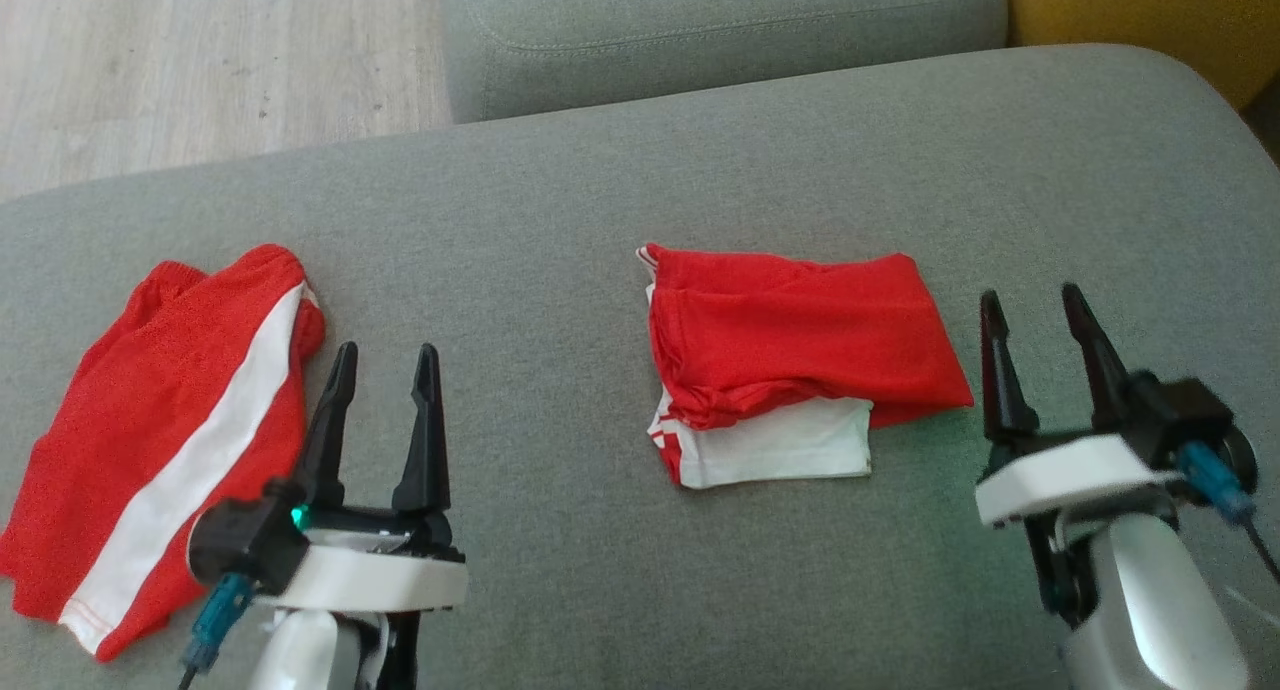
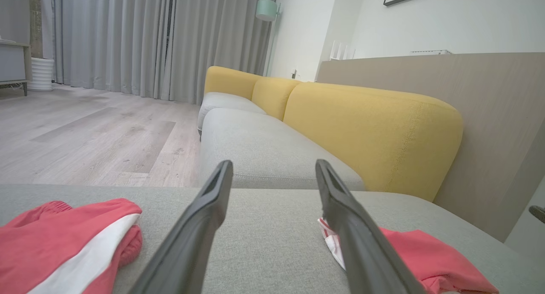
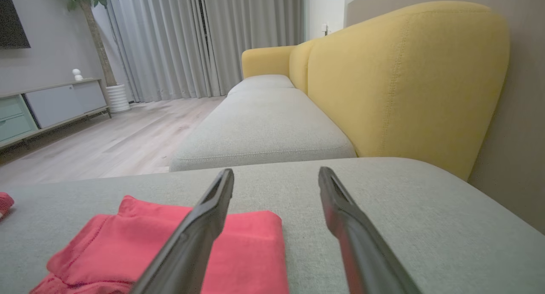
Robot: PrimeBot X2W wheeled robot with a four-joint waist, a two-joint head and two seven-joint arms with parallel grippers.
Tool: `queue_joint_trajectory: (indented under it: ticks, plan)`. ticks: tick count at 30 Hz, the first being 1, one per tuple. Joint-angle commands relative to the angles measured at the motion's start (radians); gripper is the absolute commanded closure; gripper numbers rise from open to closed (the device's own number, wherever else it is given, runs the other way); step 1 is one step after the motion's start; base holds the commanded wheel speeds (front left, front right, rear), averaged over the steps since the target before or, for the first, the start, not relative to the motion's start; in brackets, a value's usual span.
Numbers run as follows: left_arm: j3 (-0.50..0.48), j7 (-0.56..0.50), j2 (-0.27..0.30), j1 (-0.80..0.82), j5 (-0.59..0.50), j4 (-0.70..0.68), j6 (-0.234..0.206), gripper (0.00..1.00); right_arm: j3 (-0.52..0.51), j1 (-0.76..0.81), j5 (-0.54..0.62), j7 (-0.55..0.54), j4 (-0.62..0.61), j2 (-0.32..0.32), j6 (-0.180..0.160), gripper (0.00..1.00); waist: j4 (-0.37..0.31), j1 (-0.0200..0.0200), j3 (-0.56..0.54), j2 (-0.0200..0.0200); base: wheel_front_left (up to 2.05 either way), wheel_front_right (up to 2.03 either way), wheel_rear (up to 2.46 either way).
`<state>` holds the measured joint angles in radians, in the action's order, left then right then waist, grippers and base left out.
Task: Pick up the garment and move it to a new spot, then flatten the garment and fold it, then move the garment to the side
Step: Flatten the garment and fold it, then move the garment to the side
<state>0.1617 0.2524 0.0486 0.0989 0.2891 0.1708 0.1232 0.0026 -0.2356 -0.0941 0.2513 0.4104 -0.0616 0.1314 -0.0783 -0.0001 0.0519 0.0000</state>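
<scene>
Left gripper (image 1: 388,350) and right gripper (image 1: 1031,292): both spread wide, nothing held, hovering low over the grey seat cushion (image 1: 560,200).

Left to right:
- Red shorts with white stripe (image 1: 150,420) lie loose at the far left, with the left gripper's fingers just beside their right edge. Don't snag them.
- The left gripper sits between the shorts and the folded garment (image 1: 800,350), apart from both.
- The folded garment is mid-cushion: a red layer on top, a white layer poking out at the near edge, and a trimmed edge on its left.
- The right gripper is just off its right edge, not touching.

My read is that the fold is done and the move to the side is what's left.

To do it well:
- Take it from both ends, one gripper per side.
- Get the lower finger under the whole stack, white layer included, so nothing peels open.
- Close both together, lift level and only slightly, and carry it sideways without stretching it.
- Set it flat, clear of the shorts.

Can't tell from here whether the white layer is the same garment or a separate piece, so check that before pinching.
</scene>
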Motion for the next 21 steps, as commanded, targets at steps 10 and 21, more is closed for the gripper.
queue_joint_trajectory:
  ticks: [10, 21]
  plan:
    - [-0.019, 0.009, 0.002, 0.007, -0.006, -0.047, -0.009, 0.00, 0.022, 0.039, -0.019, 0.010, -0.088, 0.011, -0.001, 0.00, 0.001, 0.0001, 0.014, 0.0000, 0.00, 0.00, 0.00]
    - [0.001, 0.009, 0.002, 0.038, -0.009, -0.036, -0.006, 0.00, -0.025, -0.048, 0.007, -0.026, 0.012, 0.011, -0.001, 0.00, 0.034, 0.0001, 0.058, 0.0000, 0.00, 0.00, 0.00]
